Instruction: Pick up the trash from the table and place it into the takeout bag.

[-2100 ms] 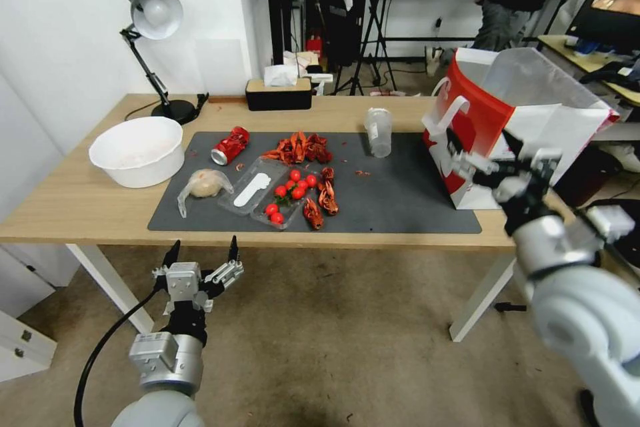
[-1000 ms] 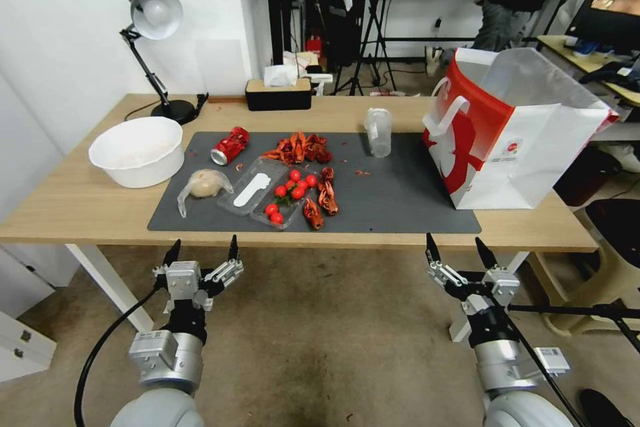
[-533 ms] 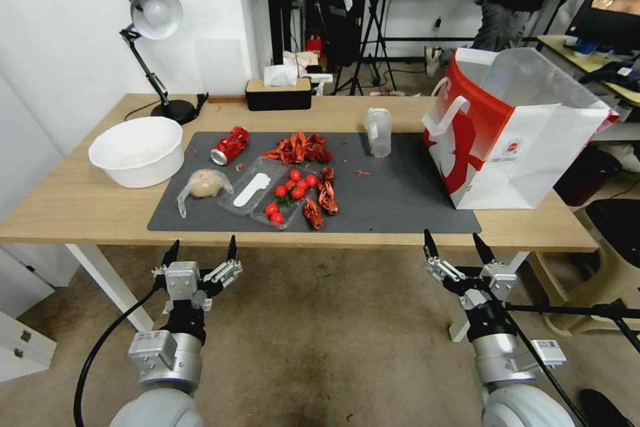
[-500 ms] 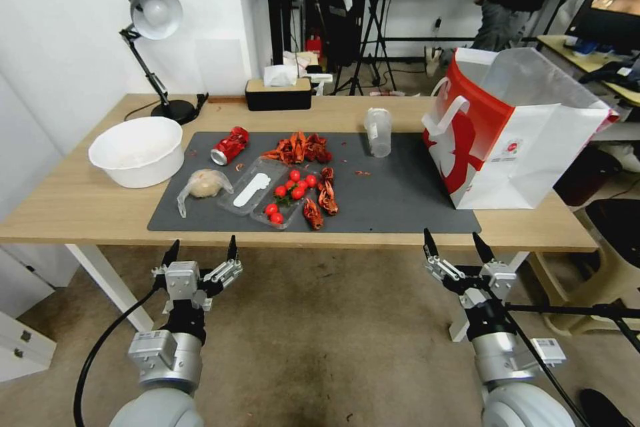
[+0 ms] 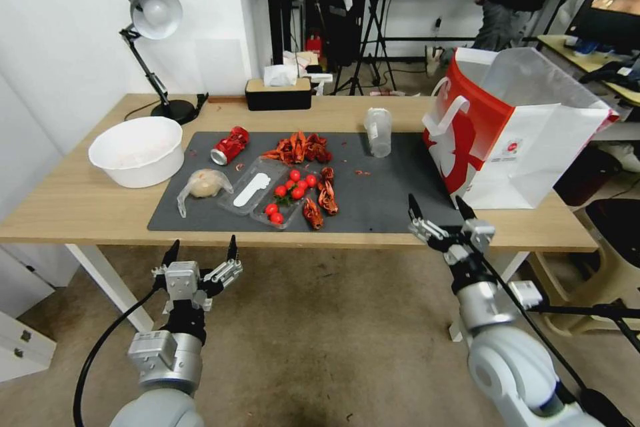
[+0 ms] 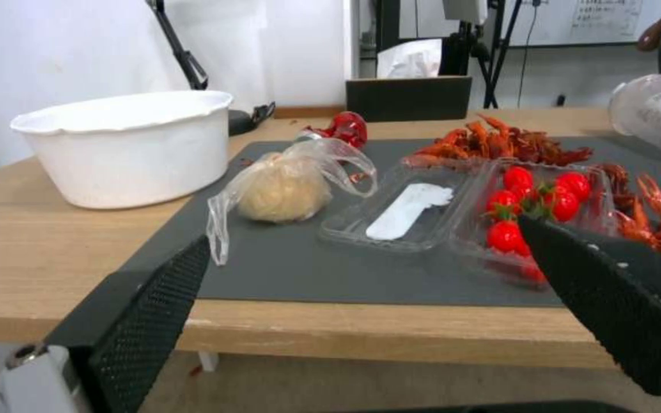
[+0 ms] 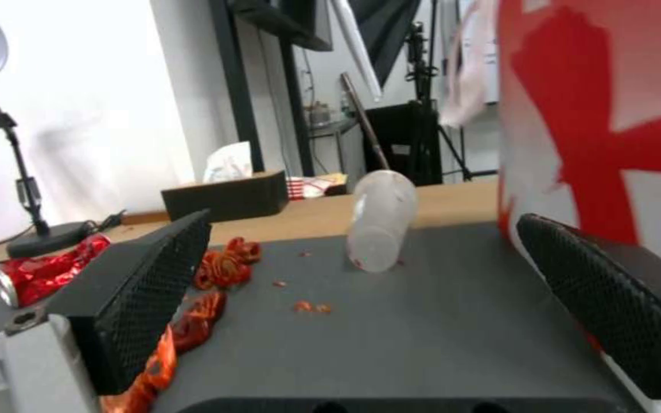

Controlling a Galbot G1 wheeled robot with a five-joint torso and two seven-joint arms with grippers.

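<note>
Our right gripper (image 5: 436, 215) hangs released at the table's (image 5: 80, 203) near edge, facing the clear plastic cup (image 5: 378, 131) lying left of the takeout bag (image 5: 527, 127). Reaching carelessly, we risk rolling it away. Left gripper (image 5: 201, 255) waits released below.

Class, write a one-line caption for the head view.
Open right gripper nears mat's front edge; clear plastic cup lies beyond.

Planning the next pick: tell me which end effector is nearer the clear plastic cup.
Right. The right end effector, open, is at the table's front edge, short of the clear plastic cup lying at the mat's far side. The left end effector, open, hangs below the table edge, farther off.
</note>
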